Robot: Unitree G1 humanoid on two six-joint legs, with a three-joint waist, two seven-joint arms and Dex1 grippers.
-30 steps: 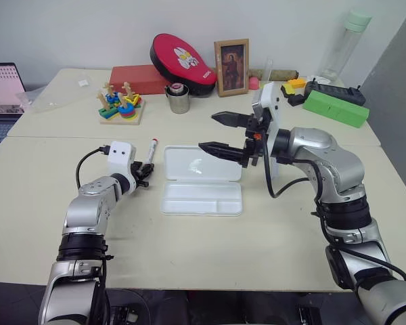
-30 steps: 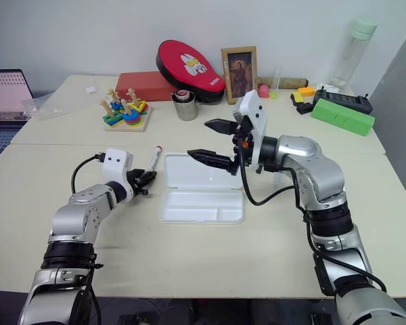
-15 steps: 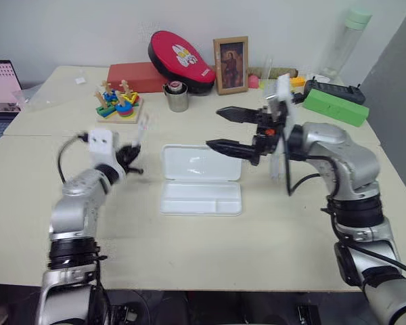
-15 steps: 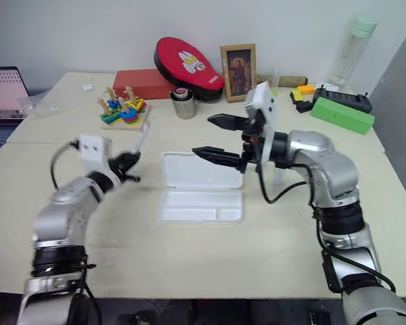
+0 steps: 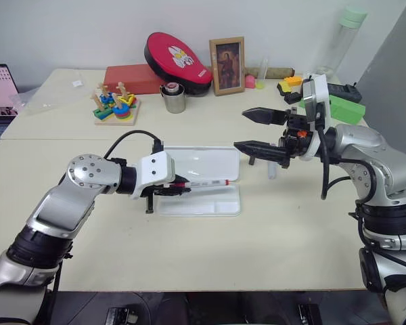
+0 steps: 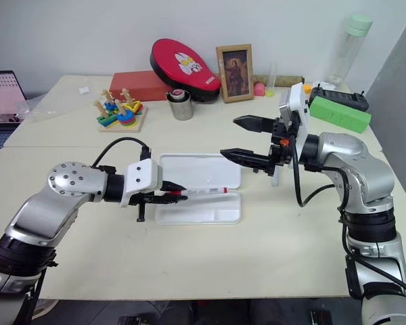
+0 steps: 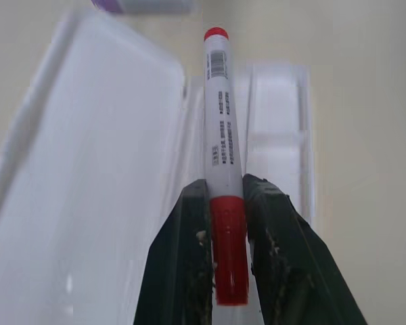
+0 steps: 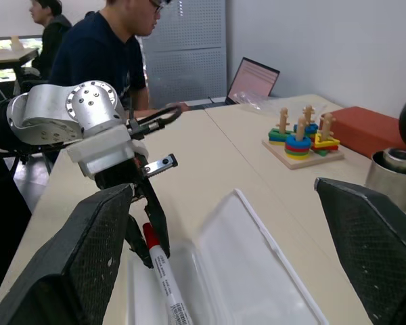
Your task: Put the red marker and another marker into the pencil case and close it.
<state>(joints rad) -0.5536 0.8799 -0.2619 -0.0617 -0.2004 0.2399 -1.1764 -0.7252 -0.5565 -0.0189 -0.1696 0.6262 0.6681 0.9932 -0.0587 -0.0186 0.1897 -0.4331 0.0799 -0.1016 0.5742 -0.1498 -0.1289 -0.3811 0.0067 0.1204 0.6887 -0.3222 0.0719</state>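
Our left gripper (image 5: 174, 190) is clamped on the red marker (image 5: 204, 183) at its capped end, the white barrel reaching out level over the pencil case (image 5: 198, 201); from the left wrist view the marker (image 7: 218, 162) runs along the line where the open lid meets the shallow tray, so we judge the grip at one end is meant to let the length drop lengthwise into a compartment; the marker hangs above the tray rather than resting in it, as far as we can tell. Our right gripper (image 5: 256, 130) hovers beyond the case's right edge with its two black fingers spread wide and nothing between them, held level and pointing toward the case; we read that as standing clear of the left arm's work while staying near the second marker. That other marker (image 5: 271, 168), pale-bodied, lies flat on the table (image 5: 271, 237) just beside the case's right end, below the right arm; its purple cap (image 7: 143, 5) shows past the case in the left wrist view. The case lies flat with its lid thrown back, so both markers remain to be placed before closing.
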